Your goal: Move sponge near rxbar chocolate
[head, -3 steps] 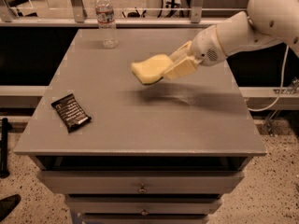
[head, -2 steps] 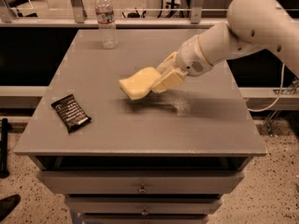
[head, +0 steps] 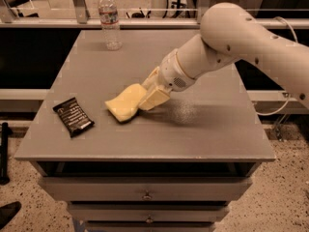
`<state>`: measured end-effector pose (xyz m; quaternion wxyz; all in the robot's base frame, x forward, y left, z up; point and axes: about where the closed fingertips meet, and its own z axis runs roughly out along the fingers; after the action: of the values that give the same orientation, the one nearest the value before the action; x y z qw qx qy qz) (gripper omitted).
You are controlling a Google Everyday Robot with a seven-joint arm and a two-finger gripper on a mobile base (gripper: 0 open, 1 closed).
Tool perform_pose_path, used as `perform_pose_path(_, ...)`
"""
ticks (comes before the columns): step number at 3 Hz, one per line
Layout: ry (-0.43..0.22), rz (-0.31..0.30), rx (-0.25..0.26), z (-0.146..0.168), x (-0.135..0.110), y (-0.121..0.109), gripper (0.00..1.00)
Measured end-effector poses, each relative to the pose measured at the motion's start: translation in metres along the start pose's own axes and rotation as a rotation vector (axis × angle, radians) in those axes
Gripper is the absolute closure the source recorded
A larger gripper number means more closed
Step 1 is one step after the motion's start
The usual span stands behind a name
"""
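Note:
The pale yellow sponge [head: 124, 102] is held low over the grey table [head: 203, 134], left of centre, its lower edge at or just above the surface. My gripper [head: 147, 96] is shut on the sponge's right end, with the white arm reaching in from the upper right. The rxbar chocolate [head: 73, 116], a black bar with white lettering, lies flat near the table's left edge, a short gap to the left of the sponge.
A clear water bottle [head: 110, 19] stands upright at the table's back left. The table has drawers below its front edge [head: 145, 195]. A railing runs behind the table.
My gripper has carried the sponge left and down, from above the table's middle right to low over the table close to the black bar.

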<state>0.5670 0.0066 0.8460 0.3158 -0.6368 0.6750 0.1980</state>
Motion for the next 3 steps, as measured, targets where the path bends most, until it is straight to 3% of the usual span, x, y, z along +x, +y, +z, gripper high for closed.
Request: perform_pose_path(3, -0.006, -0.033, -0.036, 0.019, -0.027, 0.025, 0.20)
